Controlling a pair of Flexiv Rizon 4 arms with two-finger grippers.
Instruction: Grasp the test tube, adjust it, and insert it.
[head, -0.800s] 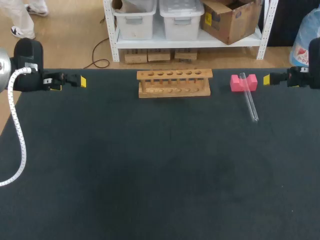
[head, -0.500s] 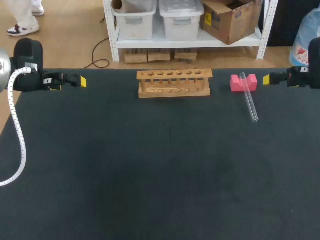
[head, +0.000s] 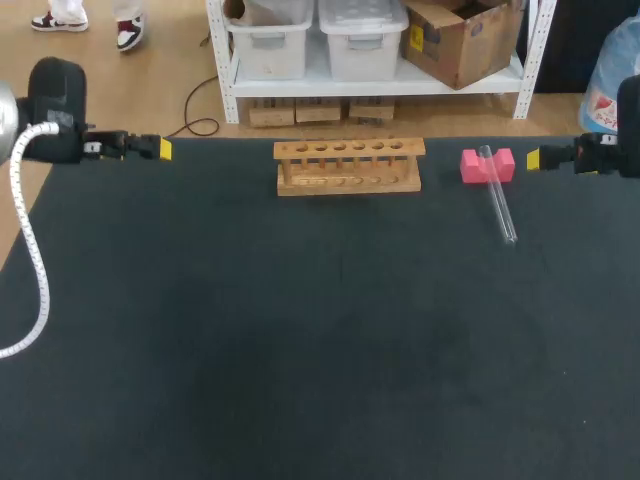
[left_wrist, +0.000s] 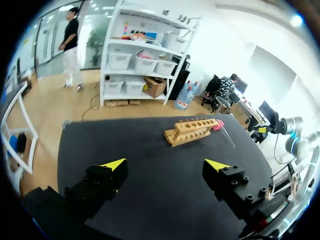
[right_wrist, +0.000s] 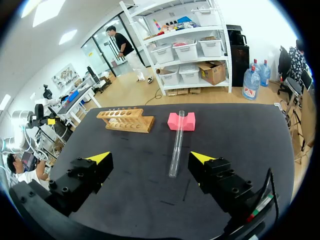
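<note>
The left gripper (left_wrist: 165, 165) stands wide open with nothing between its yellow-tipped fingers. It hangs over the far left corner of the tabletop (head: 300, 330), pointing along the far edge towards the middle. In its wrist view the dark cloth stretches away ahead of it, and the task's things sit well apart from it at the far side.

The right gripper (right_wrist: 149, 157) is also spread wide and holds nothing. It sits at the right edge of the tabletop, close to the far right corner, and points inward along the far edge.

The test tube (head: 499, 198) lies ahead of the right gripper, roughly in line with the gap between the fingers, and is untouched by either of them. One end rests in the notch of a pink block (head: 470, 165) near the far edge. The rest of the tube slopes down towards the near edge, and its other end rests on the cloth.

The wooden rack (head: 348, 165) stands by the far edge near its middle, between the two grippers. Its top bar has a single row of holes, all unfilled. The pink block sits between the rack and the right gripper, near both but touching neither.

A white ribbed cable (head: 35, 270) from the left arm hangs in a loop over the left edge.
</note>
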